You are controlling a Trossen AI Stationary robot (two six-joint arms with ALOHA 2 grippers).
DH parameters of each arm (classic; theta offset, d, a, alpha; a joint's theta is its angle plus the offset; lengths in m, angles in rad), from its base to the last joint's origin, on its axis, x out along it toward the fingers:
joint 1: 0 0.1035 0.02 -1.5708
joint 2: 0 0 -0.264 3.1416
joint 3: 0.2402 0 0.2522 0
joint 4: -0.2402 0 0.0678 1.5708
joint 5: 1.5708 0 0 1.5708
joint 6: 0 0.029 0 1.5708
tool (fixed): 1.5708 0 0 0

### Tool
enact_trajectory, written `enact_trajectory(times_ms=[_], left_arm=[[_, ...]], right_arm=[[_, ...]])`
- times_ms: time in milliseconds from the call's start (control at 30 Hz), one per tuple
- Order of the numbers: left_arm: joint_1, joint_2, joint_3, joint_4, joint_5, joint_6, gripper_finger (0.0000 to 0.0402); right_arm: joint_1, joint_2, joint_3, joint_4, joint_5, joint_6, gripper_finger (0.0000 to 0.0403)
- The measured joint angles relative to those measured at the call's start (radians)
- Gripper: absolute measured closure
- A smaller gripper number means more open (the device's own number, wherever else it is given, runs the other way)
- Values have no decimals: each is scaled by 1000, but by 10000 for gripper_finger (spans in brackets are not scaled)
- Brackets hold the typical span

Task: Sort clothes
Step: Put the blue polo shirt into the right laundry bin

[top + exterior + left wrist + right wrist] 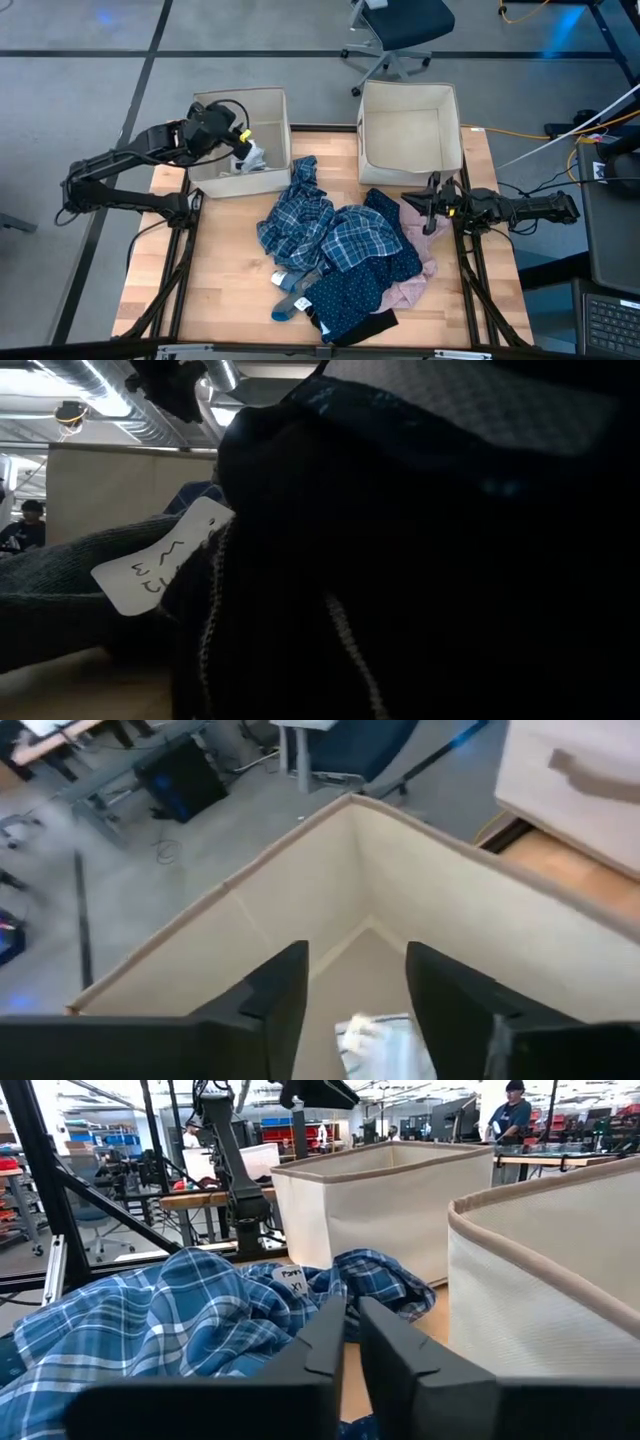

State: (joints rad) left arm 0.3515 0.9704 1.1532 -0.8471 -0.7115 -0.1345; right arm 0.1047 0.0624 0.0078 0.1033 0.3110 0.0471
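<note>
The clothes lie in a pile on the wooden table: blue-and-white plaid shirts, navy dotted fabric, a pale pink garment, a black piece and small socks. My left gripper is open and empty above the left beige box. A small white piece lies on that box's floor below it. My right gripper is shut and empty, well above the pile's right edge, pointing toward the plaid shirts.
The right beige box stands at the table's far edge, just beyond my right gripper. In the low view dark garments with a white handwritten label fill most of the picture. An office chair and people are beyond the table.
</note>
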Motion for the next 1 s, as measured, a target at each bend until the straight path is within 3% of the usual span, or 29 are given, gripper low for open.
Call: enact_trajectory(times_ms=[200, 533, 700, 1000], left_arm=[[-87, -48, 17, 21, 143, -12, 224], [-266, -145, -161, 171, 123, -49, 229], [-336, -173, -280, 351, 122, -23, 228], [-378, -177, -423, 536, 119, 35, 227]], right_arm=[[0, 2, 8, -1, -17, 1, 274], [0, 152, 103, 32, -61, 0, 153], [0, 325, 203, 31, -94, 1, 137], [0, 718, 460, 26, -161, -10, 149]])
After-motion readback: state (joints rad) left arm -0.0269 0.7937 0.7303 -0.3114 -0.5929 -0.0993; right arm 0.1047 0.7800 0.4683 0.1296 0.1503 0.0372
